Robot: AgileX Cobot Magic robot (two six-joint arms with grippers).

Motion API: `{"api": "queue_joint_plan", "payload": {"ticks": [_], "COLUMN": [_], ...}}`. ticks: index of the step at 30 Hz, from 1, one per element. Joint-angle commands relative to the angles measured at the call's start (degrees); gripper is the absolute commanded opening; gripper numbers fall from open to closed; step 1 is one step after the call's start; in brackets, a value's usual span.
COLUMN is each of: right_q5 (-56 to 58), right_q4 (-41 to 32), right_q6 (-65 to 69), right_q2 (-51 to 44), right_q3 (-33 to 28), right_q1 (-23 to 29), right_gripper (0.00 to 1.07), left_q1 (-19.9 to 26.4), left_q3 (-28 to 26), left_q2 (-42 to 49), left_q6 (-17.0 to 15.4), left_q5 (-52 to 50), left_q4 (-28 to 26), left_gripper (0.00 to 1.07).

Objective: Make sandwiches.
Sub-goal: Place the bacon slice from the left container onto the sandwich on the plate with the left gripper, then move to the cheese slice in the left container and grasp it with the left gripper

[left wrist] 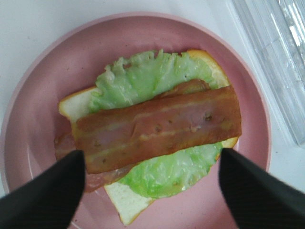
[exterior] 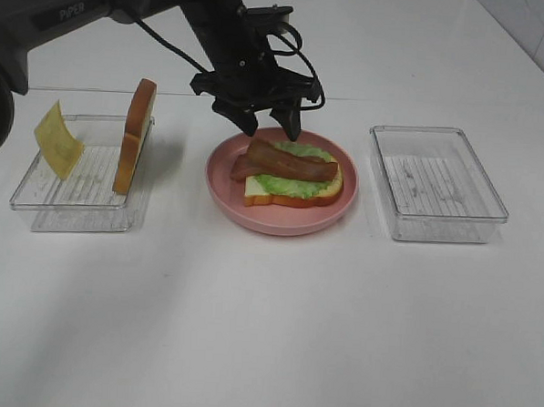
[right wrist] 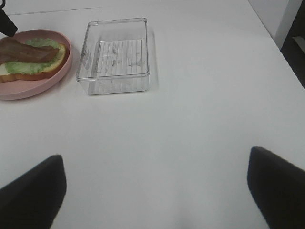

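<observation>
Sandwich (exterior: 291, 179) half built at the middle of a white table (exterior: 265, 340), where the left tray (exterior: 70, 217) and right tray (exterior: 435, 232), two clear trays in all, flank one pink plate (exterior: 280, 226). On the plate lies the open stack: one base slice (exterior: 257, 193) of bread, one lettuce leaf (exterior: 287, 184) and two bacon strips (exterior: 292, 162), the upper strip crossing the lower, which shows only in part. The left claw (exterior: 271, 130) hangs just above the bacon with its fingers spread wide to either side of the strip, gripping nothing. The right claw (right wrist: 155, 156) hovers over bare table near the right tray, likewise wide open and holding nothing. In the left tray a spare slice (exterior: 134, 137) stands on edge against the right wall, and one cheese square (exterior: 58, 139) leans at the left wall. That makes two bread slices and a single piece of cheese. The bacon layer appears to be in place, so the cheese looks to be next. Reaching it calls for the left claw to rise, swing left to the tray and pinch the thin leaning square across its faces. The spare slice would then cap the stack.
</observation>
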State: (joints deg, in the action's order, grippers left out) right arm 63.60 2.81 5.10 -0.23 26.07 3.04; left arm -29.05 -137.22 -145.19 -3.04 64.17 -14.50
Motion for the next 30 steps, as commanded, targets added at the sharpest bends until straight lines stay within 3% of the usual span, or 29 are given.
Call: {"api": "queue_joint_plan", "payload": {"ticks": [1,5,19,23,27,30], "right_q5": [-0.6,-0.6,-0.6,-0.6,-0.6,-0.6], "right_q4": [0.3,0.3,0.5,0.7,0.8,0.8], "right_q6": [-0.3,-0.3,-0.3,-0.3,-0.3,-0.3], "right_q2": [-1.5,-1.5,-1.5,-1.5,-1.5,-1.5], "right_q3": [-0.1,-0.1,-0.1,-0.1,-0.1,-0.1], "right_q1": [0.0,0.0,0.0,0.0,0.0,0.0], "right_gripper": [0.96,0.96,0.96,0.96,0.96,0.96], "left_q1": [-0.3,-0.3,-0.3,-0.2,-0.2,-0.2], "left_q3": [-0.2,-0.2,-0.3,-0.1,-0.1,-0.1], "left_q2": [0.3,1.8,9.9,13.1,15.8,18.4], "left_q6": [0.2,0.2,0.1,-0.7,-0.7,-2.9], "left_q5": [1.9,3.2,8.3,11.4,11.3,11.3], "left_q4": [0.7,4.0,6.1,11.4,13.5,16.8], "left_gripper": [0.99,1.02,1.02,1.02,1.02,1.02]}}
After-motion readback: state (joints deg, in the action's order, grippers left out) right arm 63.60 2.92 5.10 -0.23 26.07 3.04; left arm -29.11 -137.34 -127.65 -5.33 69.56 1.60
